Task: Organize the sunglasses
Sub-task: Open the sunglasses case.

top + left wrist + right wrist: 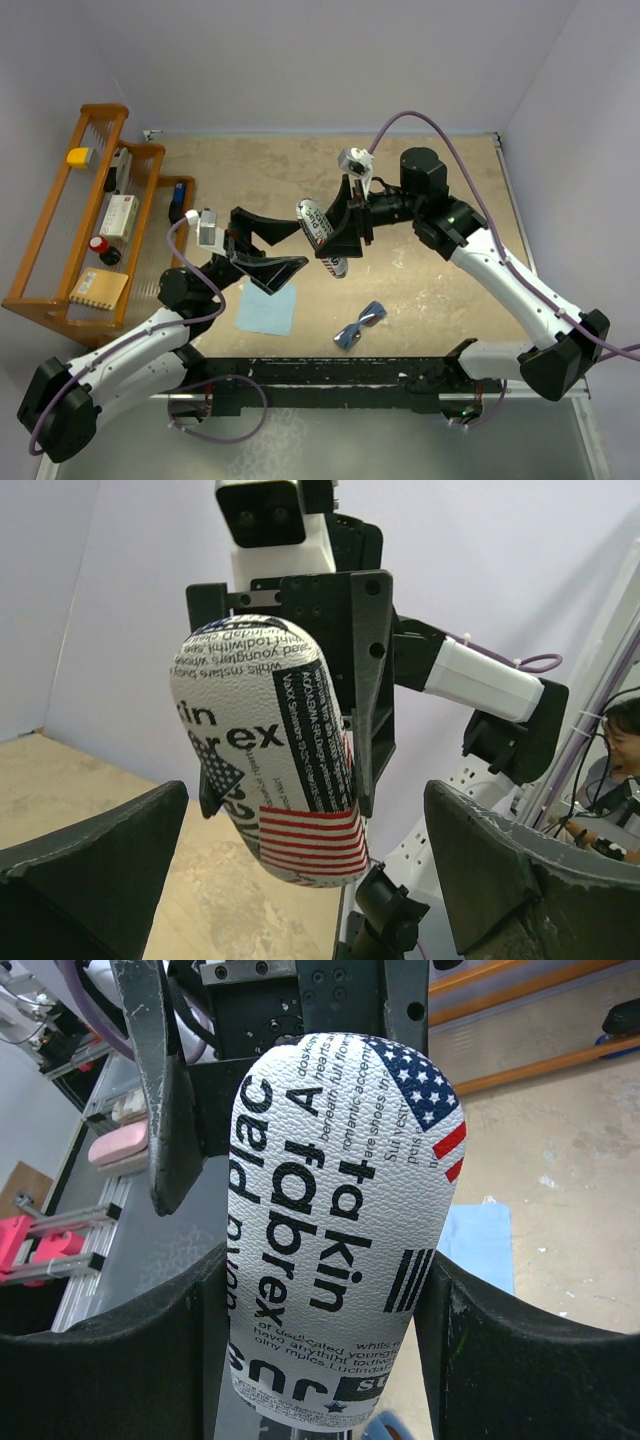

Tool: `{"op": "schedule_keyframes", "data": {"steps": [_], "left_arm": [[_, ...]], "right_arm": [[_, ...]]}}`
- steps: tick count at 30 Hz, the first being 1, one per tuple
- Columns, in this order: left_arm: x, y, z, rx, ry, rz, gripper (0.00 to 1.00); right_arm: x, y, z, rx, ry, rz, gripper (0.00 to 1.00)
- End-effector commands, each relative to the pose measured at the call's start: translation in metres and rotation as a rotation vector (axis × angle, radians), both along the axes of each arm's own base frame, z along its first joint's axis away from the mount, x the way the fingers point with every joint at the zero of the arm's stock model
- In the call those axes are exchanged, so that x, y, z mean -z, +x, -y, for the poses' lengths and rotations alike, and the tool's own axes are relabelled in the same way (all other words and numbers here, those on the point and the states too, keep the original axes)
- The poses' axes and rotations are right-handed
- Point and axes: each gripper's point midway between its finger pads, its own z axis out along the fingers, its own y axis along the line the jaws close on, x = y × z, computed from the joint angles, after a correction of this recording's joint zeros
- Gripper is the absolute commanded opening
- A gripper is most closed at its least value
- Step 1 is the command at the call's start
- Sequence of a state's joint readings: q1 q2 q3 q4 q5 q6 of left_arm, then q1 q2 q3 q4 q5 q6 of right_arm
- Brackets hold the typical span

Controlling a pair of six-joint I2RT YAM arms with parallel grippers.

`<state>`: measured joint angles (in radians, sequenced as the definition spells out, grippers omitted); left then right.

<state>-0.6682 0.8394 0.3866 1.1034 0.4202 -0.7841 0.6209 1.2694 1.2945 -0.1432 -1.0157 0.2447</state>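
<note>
The sunglasses (358,325), with blue lenses and thin dark arms, lie on the table in front of the arms, touched by neither gripper. My right gripper (338,235) is shut on the oval glasses case (322,232), white with black print and a flag pattern, and holds it in the air above the table. In the right wrist view the case (340,1250) sits tight between my fingers (500,1350). My left gripper (285,250) is open just left of the case. In the left wrist view the case (280,770) hangs ahead of my spread fingers (90,870), apart from them.
A flat light-blue cloth (267,310) lies on the table below the left gripper and also shows in the right wrist view (480,1245). A wooden rack (95,220) with small items stands at the left edge. A black rail (330,375) runs along the near edge.
</note>
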Motion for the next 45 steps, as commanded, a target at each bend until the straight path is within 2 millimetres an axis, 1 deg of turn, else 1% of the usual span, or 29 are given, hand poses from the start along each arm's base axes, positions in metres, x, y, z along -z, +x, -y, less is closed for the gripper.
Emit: {"op": "schedule_keyframes", "data": {"steps": [1, 8, 19, 23, 27, 29, 31, 33, 36, 38, 40, 41, 45], "left_arm": [[-0.033, -0.013, 0.000, 0.055, -0.056, 0.103, 0.99], [-0.031, -0.005, 0.008, 0.056, -0.040, 0.106, 0.99], [-0.035, 0.008, 0.019, 0.057, -0.032, 0.107, 0.99], [-0.037, 0.010, 0.022, 0.070, -0.040, 0.110, 0.96], [-0.039, 0.011, 0.025, 0.088, -0.048, 0.108, 0.84], [-0.040, 0.012, 0.024, 0.088, -0.054, 0.104, 0.83], [-0.041, 0.014, 0.023, 0.086, -0.060, 0.103, 0.83], [-0.043, 0.013, 0.020, 0.092, -0.074, 0.106, 0.80], [-0.047, 0.014, 0.014, 0.109, -0.103, 0.098, 0.79], [-0.049, 0.013, 0.011, 0.122, -0.118, 0.102, 0.76], [-0.048, 0.012, 0.008, 0.130, -0.129, 0.103, 0.70], [-0.048, 0.011, 0.008, 0.138, -0.134, 0.107, 0.69], [-0.046, 0.011, 0.011, 0.168, -0.128, 0.099, 0.74]], "right_arm": [[-0.021, -0.010, -0.001, -0.059, 0.070, 0.028, 0.00], [-0.023, -0.008, -0.003, -0.056, 0.067, 0.037, 0.00], [-0.015, -0.008, -0.006, -0.064, 0.053, 0.031, 0.00], [-0.014, -0.007, -0.007, -0.064, 0.050, 0.032, 0.00], [-0.012, -0.007, -0.007, -0.060, 0.045, 0.034, 0.00], [-0.012, -0.007, -0.006, -0.055, 0.045, 0.043, 0.00], [-0.012, -0.008, -0.005, -0.059, 0.045, 0.047, 0.00], [-0.011, -0.007, -0.005, -0.055, 0.043, 0.046, 0.00], [-0.011, -0.007, -0.005, -0.056, 0.042, 0.045, 0.00], [-0.010, -0.007, -0.006, -0.055, 0.041, 0.044, 0.00], [-0.009, -0.006, -0.006, -0.052, 0.039, 0.043, 0.00], [-0.010, -0.006, -0.006, -0.054, 0.039, 0.042, 0.00], [-0.011, -0.004, -0.008, -0.055, 0.037, 0.039, 0.00]]}}
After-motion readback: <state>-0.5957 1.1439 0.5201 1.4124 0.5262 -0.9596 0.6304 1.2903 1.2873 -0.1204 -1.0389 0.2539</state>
